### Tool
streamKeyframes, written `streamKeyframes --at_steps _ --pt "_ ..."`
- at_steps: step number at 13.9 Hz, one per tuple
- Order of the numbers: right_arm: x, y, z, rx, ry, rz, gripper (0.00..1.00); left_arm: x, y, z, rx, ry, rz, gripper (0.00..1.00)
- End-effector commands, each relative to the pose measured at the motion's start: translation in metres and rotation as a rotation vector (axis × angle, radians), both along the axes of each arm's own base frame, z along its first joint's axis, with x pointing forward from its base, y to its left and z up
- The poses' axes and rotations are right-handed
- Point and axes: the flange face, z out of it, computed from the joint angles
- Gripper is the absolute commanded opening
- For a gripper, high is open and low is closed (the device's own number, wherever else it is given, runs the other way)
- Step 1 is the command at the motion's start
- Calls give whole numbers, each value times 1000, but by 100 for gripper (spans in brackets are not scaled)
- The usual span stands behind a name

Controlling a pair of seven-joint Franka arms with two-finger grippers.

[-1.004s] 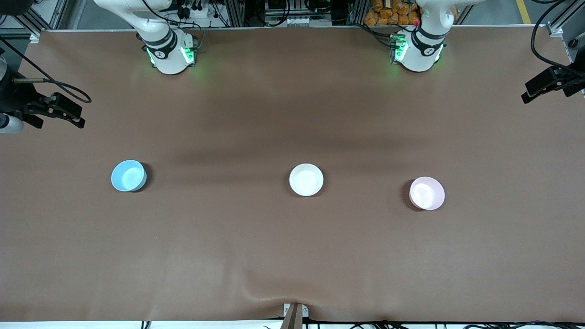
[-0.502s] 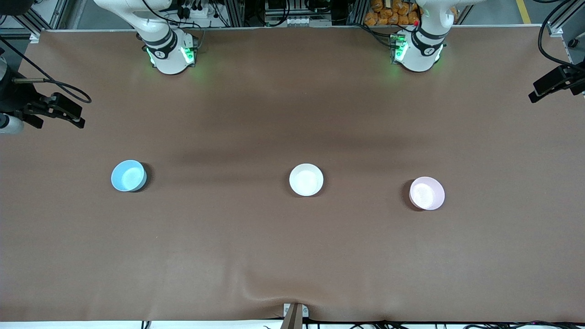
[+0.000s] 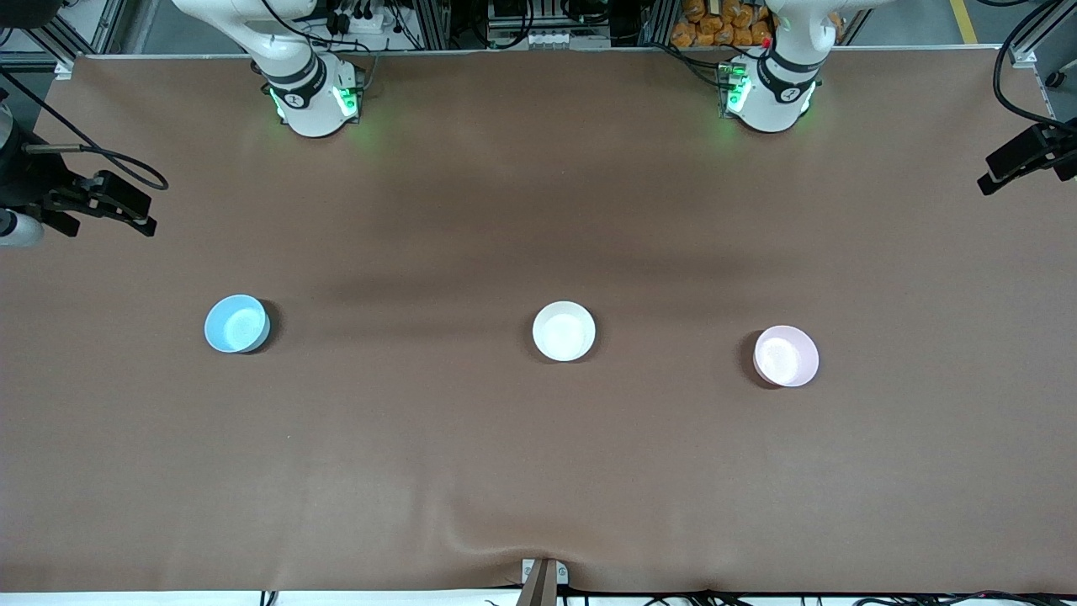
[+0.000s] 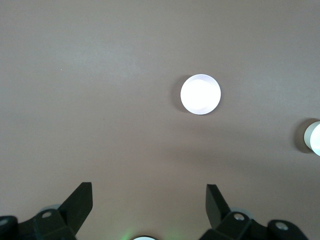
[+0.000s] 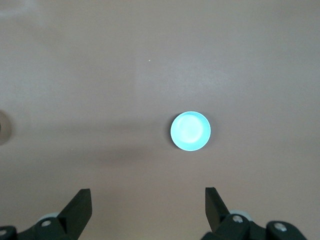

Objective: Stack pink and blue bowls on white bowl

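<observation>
Three small bowls stand apart in a row across the middle of the brown table point(image 3: 538, 471). The white bowl point(image 3: 564, 331) is in the centre. The blue bowl point(image 3: 237, 324) is toward the right arm's end, the pink bowl point(image 3: 786, 356) toward the left arm's end. My left gripper point(image 3: 1005, 168) hangs high over its end of the table, open and empty point(image 4: 148, 189); its wrist view shows the pink bowl point(image 4: 200, 94) and the white bowl's point(image 4: 315, 137) edge. My right gripper point(image 3: 145, 215) hangs high over its end, open and empty point(image 5: 147, 192), looking down on the blue bowl point(image 5: 190, 131).
Both arm bases point(image 3: 315, 97) point(image 3: 770, 93) stand at the table's edge farthest from the front camera. A small bracket point(image 3: 543, 576) sits at the edge nearest that camera, beside a wrinkle in the cloth point(image 3: 471, 539).
My left gripper has drifted outward toward its end of the table. The right gripper and all three bowls have stayed put.
</observation>
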Motion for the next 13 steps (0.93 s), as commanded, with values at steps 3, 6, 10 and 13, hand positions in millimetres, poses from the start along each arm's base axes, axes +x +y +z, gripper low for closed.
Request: streamKeyframes --at_steps 3,6,10,13 --pt "-1 -4 3 4 -5 -5 100 0 4 2 -2 -10 -3 100" --pt "0 -3 3 4 -7 -3 100 3 -1 1 -12 -16 -7 100" --pt "-1 -3 3 4 -3 -3 100 2 -3 2 -12 -16 -11 100" --pt "0 -3 3 4 -7 -3 100 4 0 -8 -15 2 -8 100"
